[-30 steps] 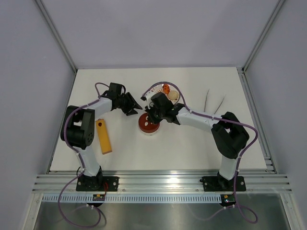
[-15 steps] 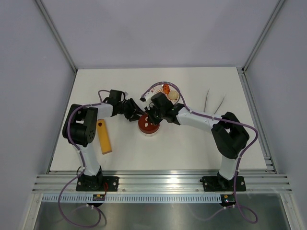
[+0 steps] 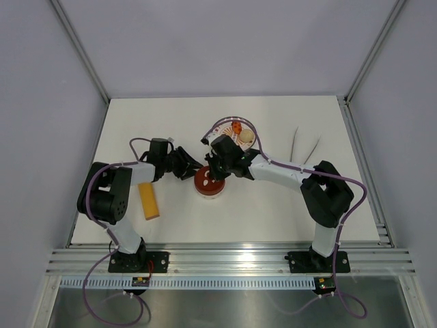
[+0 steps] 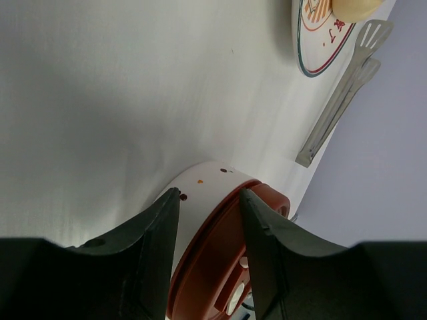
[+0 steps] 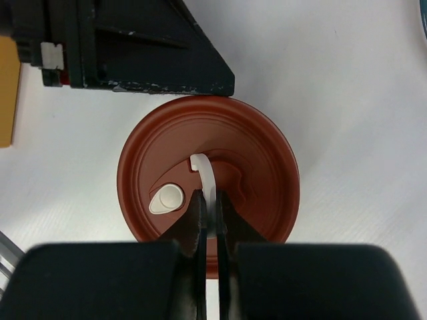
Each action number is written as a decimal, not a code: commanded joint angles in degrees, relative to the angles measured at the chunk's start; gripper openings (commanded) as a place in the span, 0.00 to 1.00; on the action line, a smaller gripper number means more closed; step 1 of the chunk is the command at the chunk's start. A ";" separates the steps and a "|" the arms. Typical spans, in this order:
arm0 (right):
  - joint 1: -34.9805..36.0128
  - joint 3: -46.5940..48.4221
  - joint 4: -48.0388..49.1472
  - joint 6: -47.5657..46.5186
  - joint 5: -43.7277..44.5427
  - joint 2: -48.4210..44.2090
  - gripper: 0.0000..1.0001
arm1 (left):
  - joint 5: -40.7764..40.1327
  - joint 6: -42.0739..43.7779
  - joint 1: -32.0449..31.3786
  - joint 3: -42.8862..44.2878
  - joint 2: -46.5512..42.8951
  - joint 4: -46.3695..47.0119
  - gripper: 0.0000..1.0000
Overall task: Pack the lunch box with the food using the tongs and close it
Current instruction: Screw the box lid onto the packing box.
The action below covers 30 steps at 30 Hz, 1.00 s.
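The lunch box [image 3: 208, 182] stands mid-table with its dark-red lid [image 5: 208, 180] on top. My right gripper [image 5: 211, 200] comes down from above and is shut on the lid's white curled loop [image 5: 204, 171]. My left gripper [image 4: 210, 200] reaches in from the left and is part open against the lunch box [image 4: 207, 200], one finger [image 4: 160, 230] against the pale wall, the other finger [image 4: 263, 230] over the lid's rim. The tongs [image 3: 305, 144] lie at the far right, apart from both grippers. Orange and beige food [image 3: 239, 132] sits on the white plate [image 3: 250, 144].
A flat yellow-orange bar [image 3: 148, 199] lies left of the tin, under the left forearm. The patterned plate [image 4: 319, 40] and the tongs [image 4: 337, 107] also appear beyond the tin in the left wrist view. Grey walls enclose the table on three sides.
The left arm has moved slightly toward the near edge, with its gripper against the tin's side. The tin has shifted slightly left. The right gripper stays on the lid.
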 commanded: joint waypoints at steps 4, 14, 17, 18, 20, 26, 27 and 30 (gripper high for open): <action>-1.10 1.39 -2.56 11.63 13.76 1.45 0.00 | 2.60 -0.38 -2.45 -2.33 -3.66 -2.67 0.44; 2.59 10.26 -15.73 18.66 28.09 4.34 0.00 | 0.40 -0.99 -2.45 -2.41 -3.84 -3.54 0.44; 2.86 13.60 -21.72 24.98 30.20 6.63 0.00 | -0.91 -1.08 -2.45 -2.33 -4.62 -4.33 0.44; 2.94 14.83 -23.04 28.22 30.73 7.85 0.00 | -1.18 -1.08 -2.45 -2.24 -4.80 -4.60 0.44; 2.86 15.63 -25.95 31.93 31.43 9.00 0.00 | -3.01 -0.91 -2.45 -2.06 -5.59 -5.91 0.44; 3.29 16.42 -29.03 41.61 34.15 10.24 0.00 | -8.38 1.46 -2.45 -0.13 -10.25 -11.54 0.46; 3.38 16.94 -29.38 42.31 35.29 10.24 0.00 | -8.73 2.08 -2.45 0.22 -10.95 -12.15 0.46; 3.56 18.09 -30.78 42.76 36.09 10.94 0.00 | -9.79 2.61 -2.36 1.10 -11.48 -13.56 0.47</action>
